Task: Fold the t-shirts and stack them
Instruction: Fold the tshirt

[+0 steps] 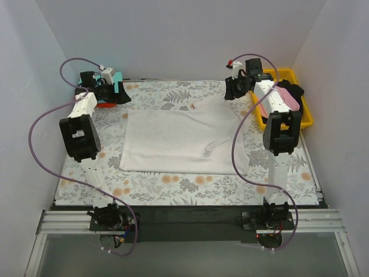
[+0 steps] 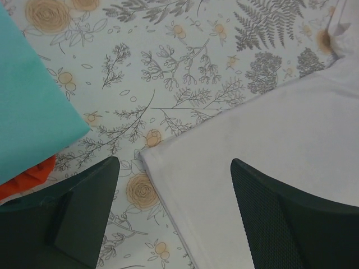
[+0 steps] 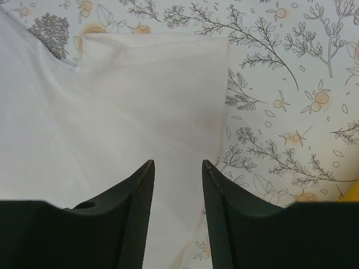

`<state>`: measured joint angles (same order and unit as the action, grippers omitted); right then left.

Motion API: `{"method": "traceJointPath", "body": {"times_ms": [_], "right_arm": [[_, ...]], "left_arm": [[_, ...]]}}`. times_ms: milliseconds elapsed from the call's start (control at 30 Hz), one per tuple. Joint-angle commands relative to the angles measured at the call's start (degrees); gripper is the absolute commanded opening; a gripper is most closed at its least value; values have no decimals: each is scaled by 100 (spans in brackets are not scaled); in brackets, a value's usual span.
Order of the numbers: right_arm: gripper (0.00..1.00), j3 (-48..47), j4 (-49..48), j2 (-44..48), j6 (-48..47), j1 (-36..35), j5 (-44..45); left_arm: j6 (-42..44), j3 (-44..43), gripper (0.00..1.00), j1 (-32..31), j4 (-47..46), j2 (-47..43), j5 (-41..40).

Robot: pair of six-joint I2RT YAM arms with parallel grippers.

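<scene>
Right, the white t-shirt [image 1: 179,141] lies flat in the middle of the bench [image 1: 173,183], spread as a broad rectangle. Seen from above, its long axis runs left to right. Its far edge is uneven toward the right, perhaps a collar or a tucked sleeve, so I cannot tell which way the neck points. The left jaws hang over the far-left corner, spread wide and empty, one finger above the floral cloth [image 2: 185,73] and the other above the shirt. The right jaws hover over the far-right corner, parted more narrowly and holding nothing, with the shirt's right edge running down toward the right-hand finger.

I judge the step to be pinching both far corners for a fold toward me. To do it well I would lower both sides level, catch every layer at the hem without snagging the cloth beneath, and lift together so the long edge comes up straight.

At far left a folded teal t-shirt [image 2: 28,101] rests on the orange t-shirt [image 2: 25,178], and the yellow bin [image 1: 308,118] at far right holds the pink t-shirt [image 1: 263,108] and the black t-shirt [image 1: 296,91]
</scene>
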<state>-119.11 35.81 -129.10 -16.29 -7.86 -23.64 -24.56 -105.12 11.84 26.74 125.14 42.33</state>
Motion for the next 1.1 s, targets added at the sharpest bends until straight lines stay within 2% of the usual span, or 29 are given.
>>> {"method": "traceJointPath", "body": {"times_ms": [0, 200, 800, 1000, 1067], "right_arm": [[46, -375, -268, -421, 258, -32, 263], [49, -640, -452, -932, 127, -40, 394], [51, -886, -742, -1697, -357, -225, 896], [47, -816, -734, -1689, -471, -348, 878], [38, -824, -734, -1698, -480, -357, 878]], "left_arm": [[-102, -508, 79, -146, 156, 246, -338], [-58, -685, 81, -304, 165, 564, -840], [-172, -1001, 84, -393, 121, 959, -1095], [-137, -1177, 84, -393, 243, 1187, -1200], [-102, -1230, 84, -393, 322, 1223, -1183]]}}
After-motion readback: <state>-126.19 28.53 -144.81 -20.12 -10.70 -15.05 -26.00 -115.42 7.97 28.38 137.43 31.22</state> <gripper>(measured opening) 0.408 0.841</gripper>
